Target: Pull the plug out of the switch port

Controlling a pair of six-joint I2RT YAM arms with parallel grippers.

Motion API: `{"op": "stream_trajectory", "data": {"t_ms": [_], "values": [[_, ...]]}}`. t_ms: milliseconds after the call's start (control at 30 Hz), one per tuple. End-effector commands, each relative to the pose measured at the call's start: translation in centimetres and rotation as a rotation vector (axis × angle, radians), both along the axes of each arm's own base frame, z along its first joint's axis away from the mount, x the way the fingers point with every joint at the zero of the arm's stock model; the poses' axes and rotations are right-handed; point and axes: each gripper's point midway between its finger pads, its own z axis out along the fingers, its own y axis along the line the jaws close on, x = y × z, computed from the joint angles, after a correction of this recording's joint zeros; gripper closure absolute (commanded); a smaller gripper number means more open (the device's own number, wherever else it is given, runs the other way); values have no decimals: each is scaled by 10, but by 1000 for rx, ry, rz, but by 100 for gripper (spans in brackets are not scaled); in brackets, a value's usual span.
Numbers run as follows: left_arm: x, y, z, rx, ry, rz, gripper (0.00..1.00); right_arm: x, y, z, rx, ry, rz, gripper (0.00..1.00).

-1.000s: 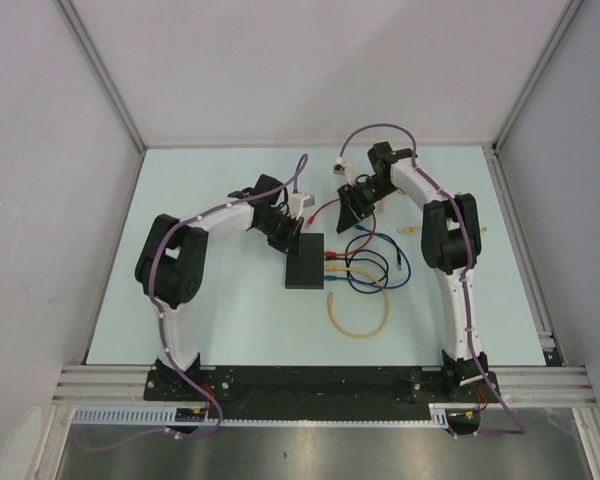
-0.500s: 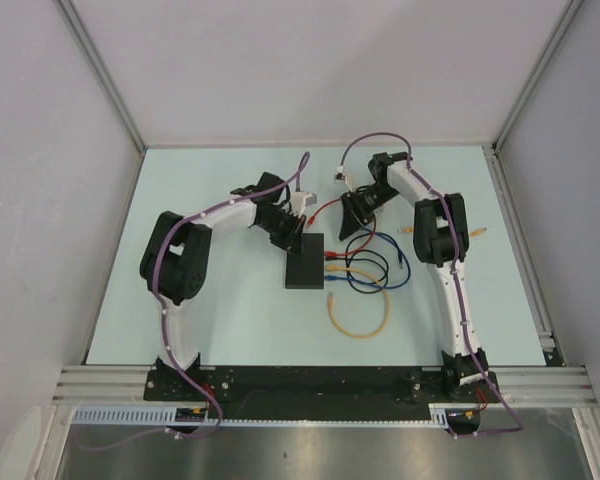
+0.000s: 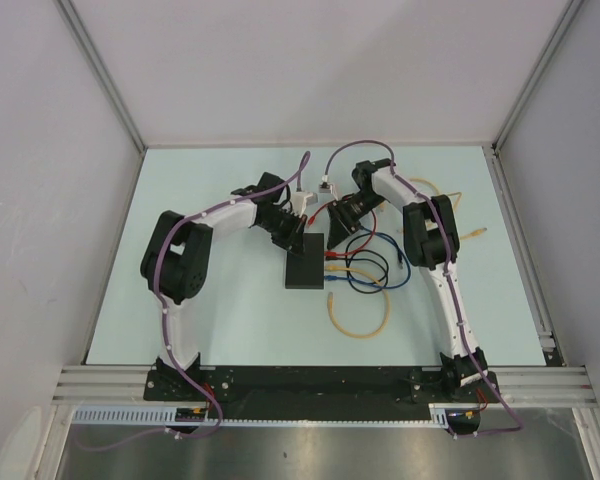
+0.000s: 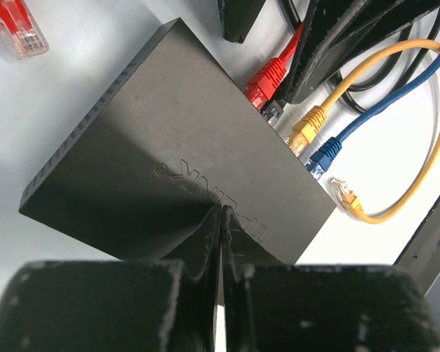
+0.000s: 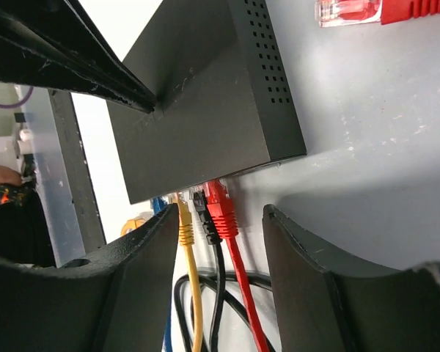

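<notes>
Pale surface point(image 3: 210, 300) under the overhead camera carried the switch point(image 3: 304, 265) at its middle. From the left wrist, the left tool point(image 4: 220, 220), pressed together, bore its tip on the switch's top. From the right wrist, the right tool point(image 5: 220, 214) stood spread astride the red plug point(image 5: 218, 205) at the switch's port edge. Best to pinch the plug body and pull straight out, switch pinned.

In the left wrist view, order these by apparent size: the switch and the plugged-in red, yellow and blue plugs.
1. Switch, clearly largest.
2. Red plug.
3. Yellow plug and blue plug look alike; no ranking.
</notes>
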Motion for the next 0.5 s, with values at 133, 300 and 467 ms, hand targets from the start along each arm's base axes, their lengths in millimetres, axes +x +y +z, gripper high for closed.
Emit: {"op": "stream_trajectory", "data": {"t_ms": [133, 300, 467], "values": [[-22, 40, -55, 225, 62, 3, 98, 3, 3, -29, -74, 13, -10, 46], [-18, 41, -54, 228, 55, 2, 98, -4, 0, -37, -108, 36, -8, 47], [-18, 40, -54, 230, 59, 0, 98, -5, -1, -43, -132, 49, -16, 50]]}}
